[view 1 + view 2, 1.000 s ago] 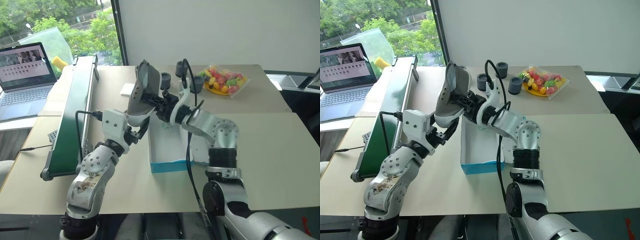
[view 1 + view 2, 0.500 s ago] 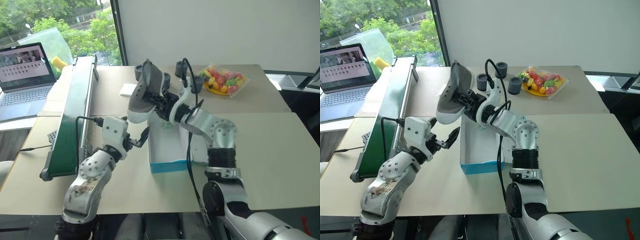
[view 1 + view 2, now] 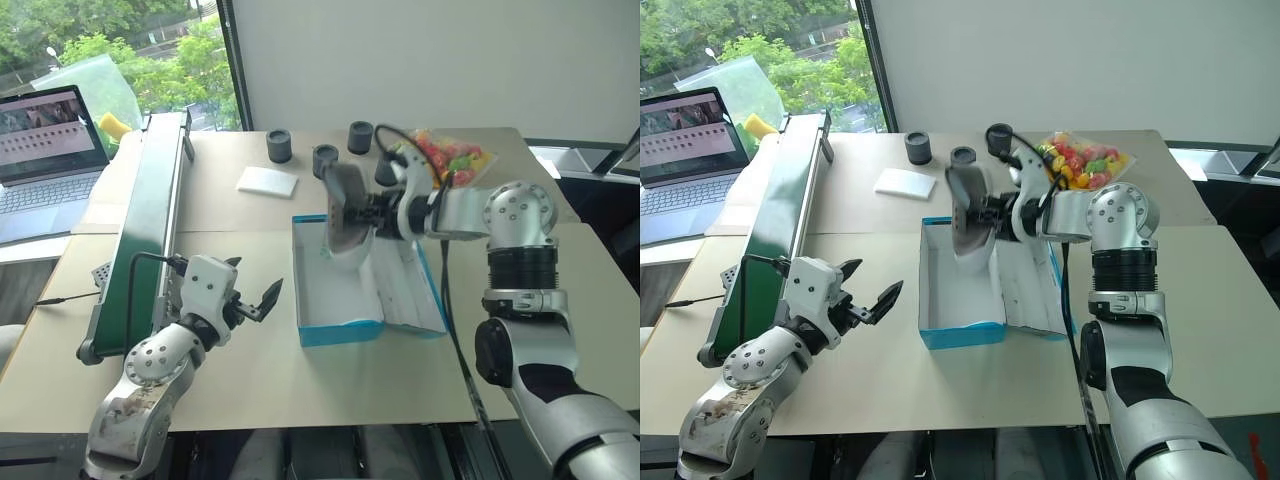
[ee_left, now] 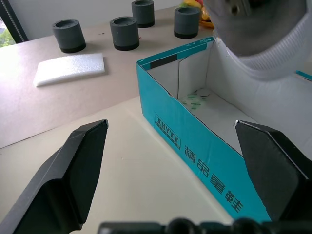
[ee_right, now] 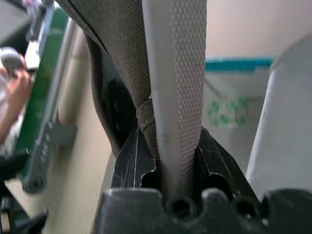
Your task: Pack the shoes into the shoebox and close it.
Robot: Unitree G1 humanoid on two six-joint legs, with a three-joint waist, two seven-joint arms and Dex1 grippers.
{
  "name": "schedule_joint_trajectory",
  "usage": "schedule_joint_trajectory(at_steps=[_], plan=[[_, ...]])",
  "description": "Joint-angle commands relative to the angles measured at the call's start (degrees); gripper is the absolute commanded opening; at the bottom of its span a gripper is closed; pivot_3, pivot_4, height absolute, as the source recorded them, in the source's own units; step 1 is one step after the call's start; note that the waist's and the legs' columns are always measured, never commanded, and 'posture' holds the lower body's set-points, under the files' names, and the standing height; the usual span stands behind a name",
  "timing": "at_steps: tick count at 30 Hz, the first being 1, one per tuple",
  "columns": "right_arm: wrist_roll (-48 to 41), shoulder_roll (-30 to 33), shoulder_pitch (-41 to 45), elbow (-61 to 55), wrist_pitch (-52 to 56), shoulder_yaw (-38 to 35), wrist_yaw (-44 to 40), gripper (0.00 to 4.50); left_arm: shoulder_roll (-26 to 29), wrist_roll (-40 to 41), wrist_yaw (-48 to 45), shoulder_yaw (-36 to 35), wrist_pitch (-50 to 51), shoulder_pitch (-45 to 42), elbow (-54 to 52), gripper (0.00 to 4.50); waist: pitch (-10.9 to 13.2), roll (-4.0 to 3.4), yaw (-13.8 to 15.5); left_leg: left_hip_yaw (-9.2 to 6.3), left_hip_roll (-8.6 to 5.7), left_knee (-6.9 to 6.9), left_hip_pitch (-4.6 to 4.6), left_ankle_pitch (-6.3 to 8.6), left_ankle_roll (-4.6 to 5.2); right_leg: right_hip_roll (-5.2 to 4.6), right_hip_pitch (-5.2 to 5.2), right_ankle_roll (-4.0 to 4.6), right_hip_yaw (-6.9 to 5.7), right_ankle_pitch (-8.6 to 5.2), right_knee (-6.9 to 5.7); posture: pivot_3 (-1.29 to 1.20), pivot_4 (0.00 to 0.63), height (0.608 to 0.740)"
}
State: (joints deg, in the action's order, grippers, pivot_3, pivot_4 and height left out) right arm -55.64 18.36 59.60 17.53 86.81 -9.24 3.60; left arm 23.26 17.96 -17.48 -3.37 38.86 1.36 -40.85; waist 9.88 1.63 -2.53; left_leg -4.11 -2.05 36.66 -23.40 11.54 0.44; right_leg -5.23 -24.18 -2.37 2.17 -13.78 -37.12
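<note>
The shoebox [image 3: 338,322] is bright blue with a white inside and stands open in the middle of the table. Its flap lid [image 3: 410,292] lies flat to the right. My right gripper [image 3: 372,216] is shut on a grey-brown shoe [image 3: 344,214] with a whitish sole. The shoe hangs on its side over the far end of the box. The right wrist view shows its edge [image 5: 175,73] pinched between the fingers. My left gripper [image 3: 254,300] stands open and empty, level, just left of the box's blue side wall [image 4: 204,170].
A long green conveyor [image 3: 150,220] runs along the left, with a laptop [image 3: 45,150] beyond it. Four dark grey cups [image 3: 280,146] and a flat white pad [image 3: 268,181] sit behind the box. A bag of colourful sweets [image 3: 452,155] lies at the far right.
My left gripper opened, let go of the shoe and dropped back toward the left front. My right arm swung the shoe rightward and down, from left of the box to over its far end.
</note>
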Motion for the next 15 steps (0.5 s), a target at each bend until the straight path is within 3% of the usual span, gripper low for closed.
schedule_joint_trajectory(at_steps=[1, 15], plan=[[1.5, -0.9, -2.5, -5.9, 5.5, 1.4, 0.7, 0.41, 0.0, -0.3, -0.1, 0.0, -1.5, -0.1, -1.2, 4.46, 0.0, 0.00, 0.2, -0.01, 0.00, 0.01, 0.00, 0.00, 0.00, -0.01, 0.01, -0.01, 0.00, 0.01, 0.00, 0.00, 0.150, 0.740], [17.7, -10.0, -9.7, -13.9, 5.5, 1.0, 4.4, 0.41, -0.1, 0.2, 1.3, 0.2, 0.3, -0.3, -3.9, 4.46, 0.0, 0.00, 0.2, -0.01, -0.04, 0.05, -0.04, 0.00, -0.01, -0.01, -0.02, -0.10, 0.02, 0.09, 0.05, 0.00, 0.150, 0.740]])
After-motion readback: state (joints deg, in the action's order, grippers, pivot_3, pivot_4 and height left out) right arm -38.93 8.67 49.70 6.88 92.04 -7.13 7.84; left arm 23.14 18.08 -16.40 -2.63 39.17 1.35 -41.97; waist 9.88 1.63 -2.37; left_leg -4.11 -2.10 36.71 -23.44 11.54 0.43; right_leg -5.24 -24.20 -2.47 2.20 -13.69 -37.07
